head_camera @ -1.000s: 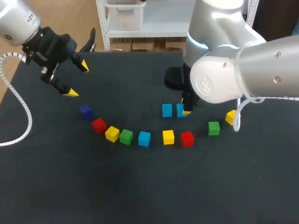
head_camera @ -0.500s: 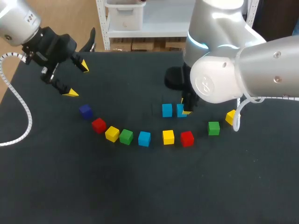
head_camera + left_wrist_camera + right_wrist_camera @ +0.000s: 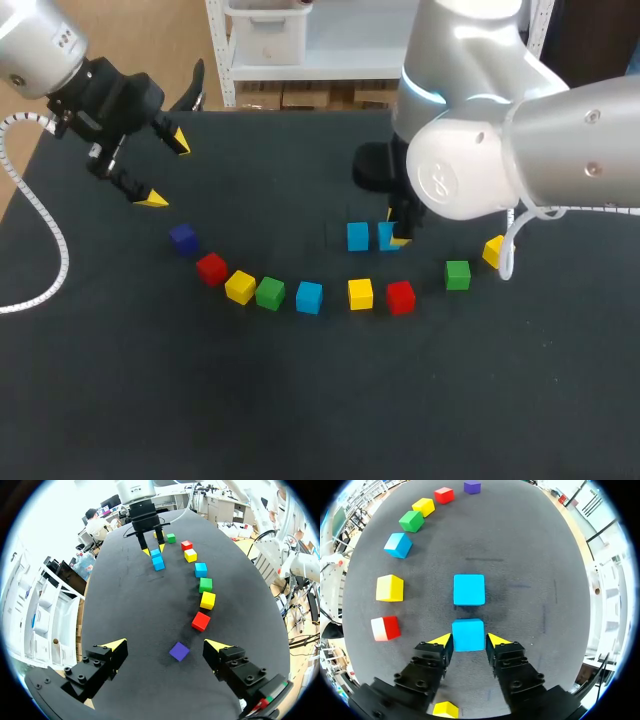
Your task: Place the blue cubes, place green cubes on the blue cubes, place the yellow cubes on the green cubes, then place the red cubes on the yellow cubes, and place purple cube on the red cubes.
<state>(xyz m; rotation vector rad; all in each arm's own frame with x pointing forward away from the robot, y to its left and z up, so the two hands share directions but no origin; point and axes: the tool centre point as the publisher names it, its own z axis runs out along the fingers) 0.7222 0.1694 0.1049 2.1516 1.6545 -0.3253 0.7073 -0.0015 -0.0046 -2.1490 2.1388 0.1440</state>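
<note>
Tool (image 3: 468, 641) of right arm (image 3: 500, 150) points straight down over blue cube (image 3: 468, 632).

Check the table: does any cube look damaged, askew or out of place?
Nothing stands out. Every cube in view sits flat and whole on the table. Two blue cubes stand side by side, apart from the curved row of others, one at the right pincer, which fits the task's first step.

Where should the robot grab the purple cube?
By two opposite flat sides, coming straight down from above. The purple cube lies flat, apart from the red cube, so its sides are free. It sits cornerwise to the open left gripper, which should probably twist to meet faces, not corners.
</note>
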